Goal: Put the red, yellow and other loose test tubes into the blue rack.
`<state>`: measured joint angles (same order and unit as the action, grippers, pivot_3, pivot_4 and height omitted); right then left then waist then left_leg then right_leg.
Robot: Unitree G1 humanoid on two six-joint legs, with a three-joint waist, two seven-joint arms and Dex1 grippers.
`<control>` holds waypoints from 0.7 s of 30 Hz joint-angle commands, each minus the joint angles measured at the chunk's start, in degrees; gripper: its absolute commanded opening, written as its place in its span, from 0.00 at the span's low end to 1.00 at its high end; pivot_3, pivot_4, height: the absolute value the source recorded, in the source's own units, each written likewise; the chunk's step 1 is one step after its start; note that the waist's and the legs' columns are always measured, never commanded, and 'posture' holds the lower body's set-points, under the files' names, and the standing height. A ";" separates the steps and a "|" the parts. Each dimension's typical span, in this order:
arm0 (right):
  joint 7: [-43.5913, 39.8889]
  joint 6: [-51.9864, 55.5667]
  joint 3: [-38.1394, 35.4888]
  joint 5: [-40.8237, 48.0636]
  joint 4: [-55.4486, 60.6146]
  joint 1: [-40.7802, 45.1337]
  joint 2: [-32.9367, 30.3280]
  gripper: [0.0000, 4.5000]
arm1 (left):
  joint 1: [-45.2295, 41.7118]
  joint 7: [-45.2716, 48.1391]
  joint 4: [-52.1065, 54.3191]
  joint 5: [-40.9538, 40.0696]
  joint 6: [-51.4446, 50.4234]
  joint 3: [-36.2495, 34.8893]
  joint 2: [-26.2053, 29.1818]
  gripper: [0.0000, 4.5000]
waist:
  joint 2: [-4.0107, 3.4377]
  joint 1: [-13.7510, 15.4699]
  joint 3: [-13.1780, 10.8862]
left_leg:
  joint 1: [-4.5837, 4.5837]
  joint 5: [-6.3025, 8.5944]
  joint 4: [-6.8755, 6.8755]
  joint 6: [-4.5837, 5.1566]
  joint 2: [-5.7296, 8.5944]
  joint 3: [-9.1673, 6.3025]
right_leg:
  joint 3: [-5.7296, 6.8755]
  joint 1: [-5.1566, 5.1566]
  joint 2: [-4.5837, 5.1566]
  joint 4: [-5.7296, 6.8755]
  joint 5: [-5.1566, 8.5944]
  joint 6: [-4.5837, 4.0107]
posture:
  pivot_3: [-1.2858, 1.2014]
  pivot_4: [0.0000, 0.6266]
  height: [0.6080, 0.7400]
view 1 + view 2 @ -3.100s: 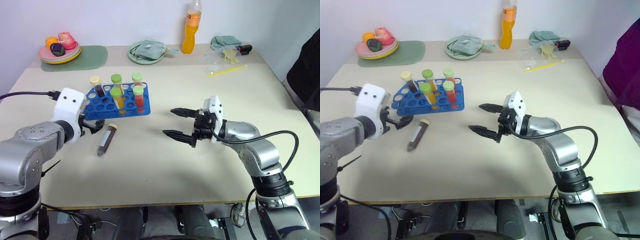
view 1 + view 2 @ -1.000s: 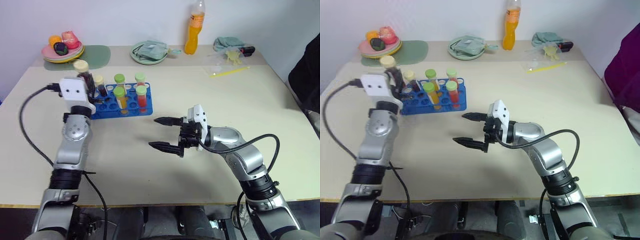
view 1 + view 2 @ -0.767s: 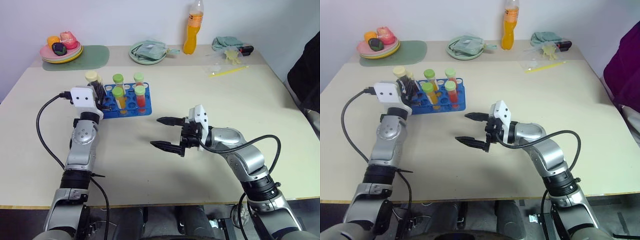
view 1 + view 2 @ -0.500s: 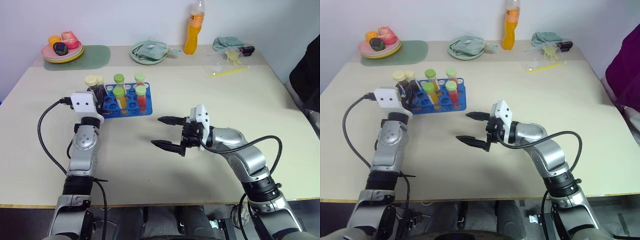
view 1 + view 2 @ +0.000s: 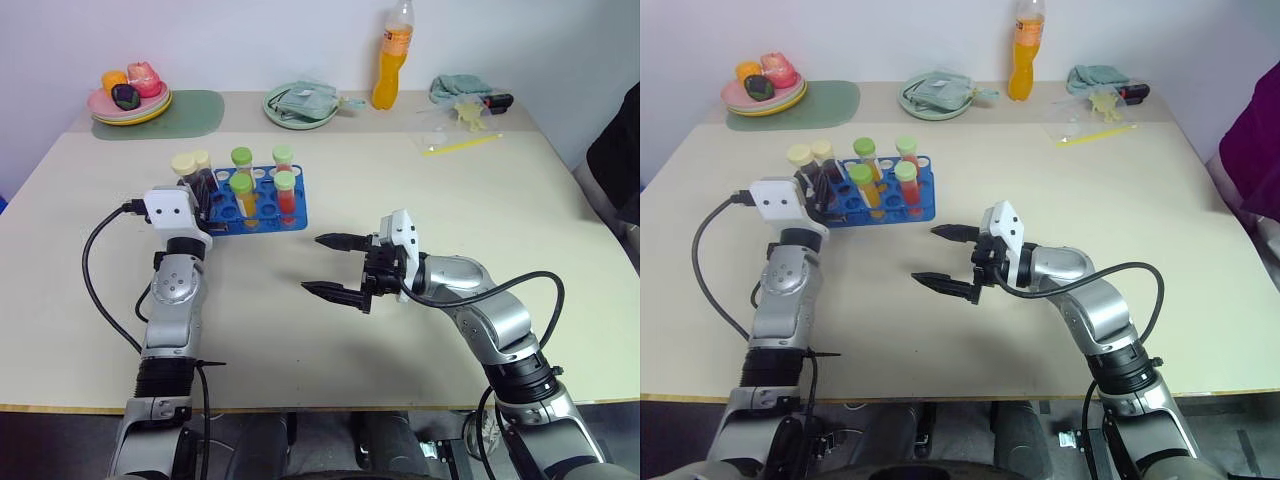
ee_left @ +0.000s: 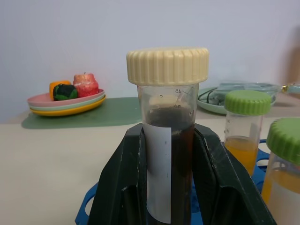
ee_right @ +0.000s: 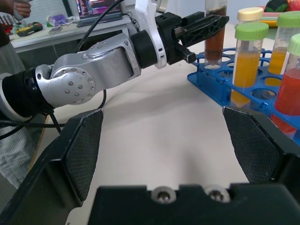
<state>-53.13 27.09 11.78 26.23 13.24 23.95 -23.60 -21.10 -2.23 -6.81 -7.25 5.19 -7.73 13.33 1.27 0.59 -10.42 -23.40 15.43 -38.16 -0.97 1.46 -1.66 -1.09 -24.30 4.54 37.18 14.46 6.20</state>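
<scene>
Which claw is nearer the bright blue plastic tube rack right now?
Left. The left claw sits at the bright blue plastic tube rack's end, gripping a dark tube; the right claw hangs open over bare table, well apart.

both arms are built of rounded silver-grey metal segments with black ribbed joints between them. the left arm (image 5: pixel 172 300) carries a white box-shaped housing at its wrist, at about 10 o'clock from the table's middle, and a thin black cable loops out from that housing and back toward the forearm. in the right wrist view its silver shell shows a ring of small round screw heads. the right arm (image 5: pixel 480 305), at about 4 o'clock, has a similar white housing and a black cable arching over its elbow. the left gripper (image 6: pixel 169 154) and right gripper (image 5: pixel 338 267) have black fingers, the right fingers (image 7: pixel 84 147) lined with finely textured dark pads.
</scene>
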 commanded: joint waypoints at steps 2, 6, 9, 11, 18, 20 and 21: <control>-0.17 -1.32 -0.75 0.24 1.27 0.35 0.30 1.00 | -0.41 0.30 0.72 0.09 -0.43 -1.03 -0.83 0.17 | 0.00 0.01 0.00 | 0.00 0.00 0.00 0.00 0.00 0.00 | 0.00 0.00 0.00 0.00 0.00 0.00 | 0.52 0.24 0.92; -0.24 -1.39 -0.77 0.11 1.21 0.32 0.32 1.00 | -0.64 0.79 0.45 0.18 -0.69 -1.19 -1.30 0.17 | 0.00 0.02 0.00 | 0.00 0.00 0.00 0.00 0.00 0.00 | 0.00 0.00 0.00 0.00 0.00 0.00 | 0.52 0.24 0.92; -0.31 -1.42 -0.77 0.10 1.16 0.31 0.33 1.00 | -0.75 0.74 0.21 0.95 -0.70 -1.22 -1.36 0.17 | 0.00 0.00 0.00 | 0.00 0.00 0.00 0.00 0.00 0.00 | 0.00 0.00 0.00 0.00 0.00 0.00 | 0.52 0.24 0.92; -0.41 -1.41 -0.82 0.19 1.24 0.23 0.26 1.00 | -0.68 0.19 0.30 1.64 -0.69 -1.29 -1.41 0.39 | 0.00 0.00 0.00 | 0.00 0.00 0.00 0.00 0.00 0.00 | 0.00 0.00 -0.01 0.00 0.00 0.00 | 0.52 0.24 0.92; -1.25 -2.01 -3.72 0.37 -0.28 0.69 -1.99 1.00 | 5.08 3.04 10.28 -1.37 -3.74 -3.18 -0.08 0.91 | 0.00 -0.11 0.00 | 0.00 0.00 0.00 0.00 0.00 -0.01 | 0.00 0.00 -0.01 -0.01 0.00 0.00 | 0.52 0.24 0.92; -1.75 -1.97 -7.08 1.24 -1.81 0.92 -4.18 1.00 | 10.27 5.20 17.61 -4.09 -6.53 -5.32 1.74 0.91 | -0.01 -0.49 -0.01 | 0.00 0.02 0.02 0.02 -0.03 0.01 | -0.03 -0.01 0.00 -0.04 0.00 0.00 | 0.52 0.24 0.92; -2.34 -2.15 -8.63 1.73 -2.78 0.96 -5.37 1.00 | 12.28 5.78 20.65 -5.00 -7.96 -6.01 2.33 0.91 | 0.00 -0.57 -0.01 | -0.01 0.02 0.02 0.03 -0.03 0.02 | -0.04 -0.02 0.02 -0.04 0.00 0.00 | 0.52 0.24 0.92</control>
<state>-54.65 25.93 7.38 26.29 10.76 24.10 -27.56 -10.44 2.36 7.60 -10.13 -1.07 -10.80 14.26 1.26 0.01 -10.43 -23.40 15.46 -38.13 -0.94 1.40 -1.64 -1.13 -24.32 4.55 37.12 14.46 6.20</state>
